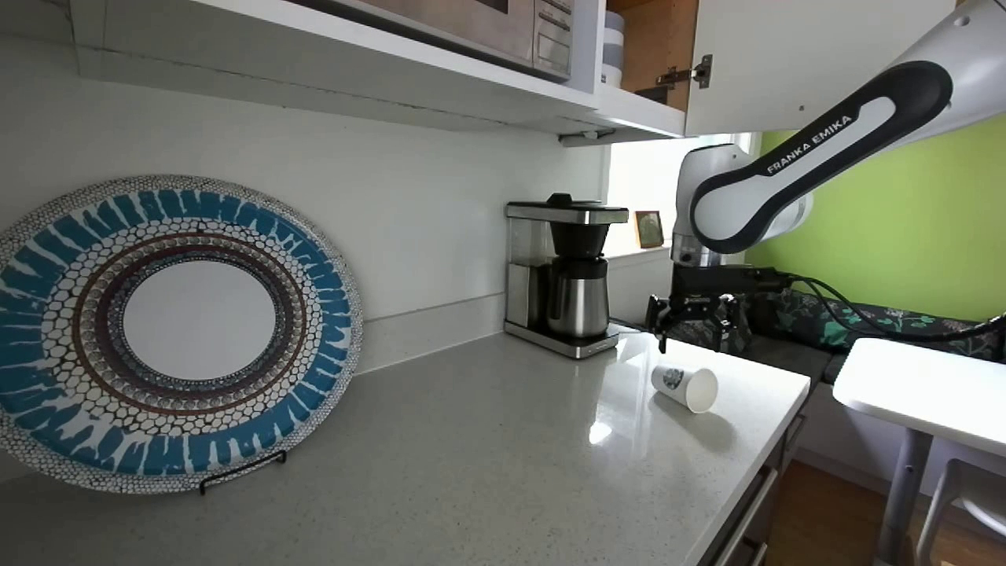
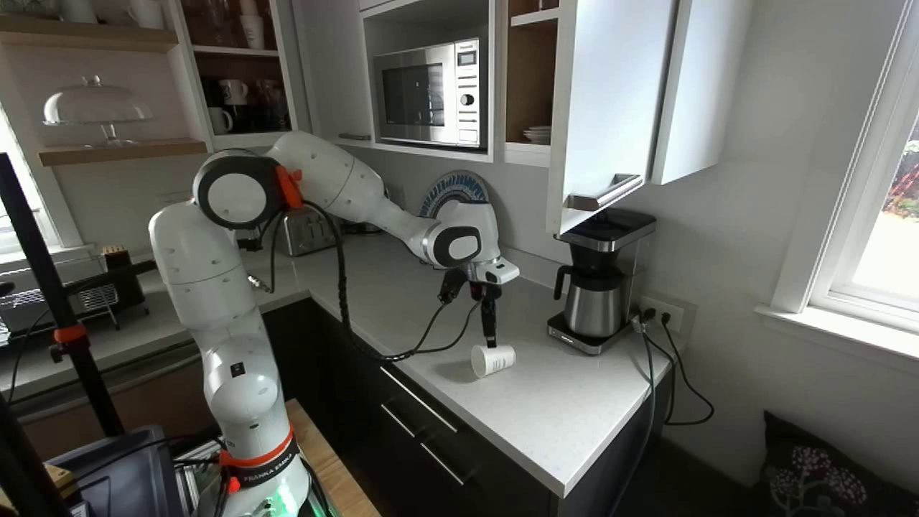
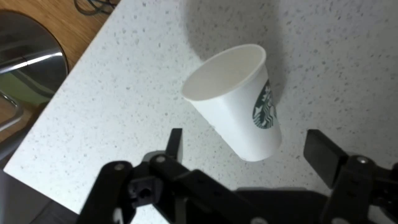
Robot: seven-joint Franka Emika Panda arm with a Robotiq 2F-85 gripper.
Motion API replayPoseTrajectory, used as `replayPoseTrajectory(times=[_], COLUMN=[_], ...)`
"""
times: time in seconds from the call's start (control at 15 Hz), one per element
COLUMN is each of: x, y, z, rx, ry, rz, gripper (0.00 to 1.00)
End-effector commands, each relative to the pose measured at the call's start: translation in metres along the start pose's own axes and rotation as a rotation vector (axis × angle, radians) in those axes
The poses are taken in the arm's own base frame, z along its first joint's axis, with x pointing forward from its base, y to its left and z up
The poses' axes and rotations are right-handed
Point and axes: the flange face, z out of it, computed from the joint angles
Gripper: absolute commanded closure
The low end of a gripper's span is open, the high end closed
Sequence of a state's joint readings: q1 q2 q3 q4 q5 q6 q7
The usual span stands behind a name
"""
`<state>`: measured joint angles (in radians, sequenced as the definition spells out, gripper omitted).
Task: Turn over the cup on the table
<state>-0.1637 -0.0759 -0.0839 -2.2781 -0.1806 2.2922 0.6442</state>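
The small white cup [image 1: 670, 384] lies on its side on the pale countertop table [image 1: 471, 448]. Its open mouth faces the table's front edge, and its dark green round mark shows on its side. It also shows in an exterior view [image 2: 497, 360] and in the wrist view [image 3: 236, 121]. My gripper [image 1: 692, 343] points down just above the cup's base end and also shows in an exterior view [image 2: 491, 343]. In the wrist view the gripper [image 3: 244, 137] is open and empty. The cup's base appears between its spread fingertips, with gaps on both sides.
A coffee maker [image 1: 579, 303] with a steel carafe stands by the wall near the cup. An open cabinet door [image 2: 610, 108] hangs above the counter. A large patterned plate [image 1: 322, 346] stands on a rack at the wall. A white table [image 1: 927, 385] is beyond the counter's edge.
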Motion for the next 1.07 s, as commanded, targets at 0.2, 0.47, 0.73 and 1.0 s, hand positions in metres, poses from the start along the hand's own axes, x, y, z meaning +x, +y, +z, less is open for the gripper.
replayPoseTrajectory(times=[0.2, 0.47, 0.73, 1.0], x=[0.028, 0.036, 0.038, 0.036], y=[0.009, 0.008, -0.002, -0.010], z=[0.043, 0.066, 0.077, 0.076], rx=[0.011, 0.069, 0.170, 0.246], ry=[0.137, 0.172, 0.140, 0.070], rz=[-0.188, -0.289, -0.317, -0.338], gripper=[0.00, 0.00, 0.00, 0.00])
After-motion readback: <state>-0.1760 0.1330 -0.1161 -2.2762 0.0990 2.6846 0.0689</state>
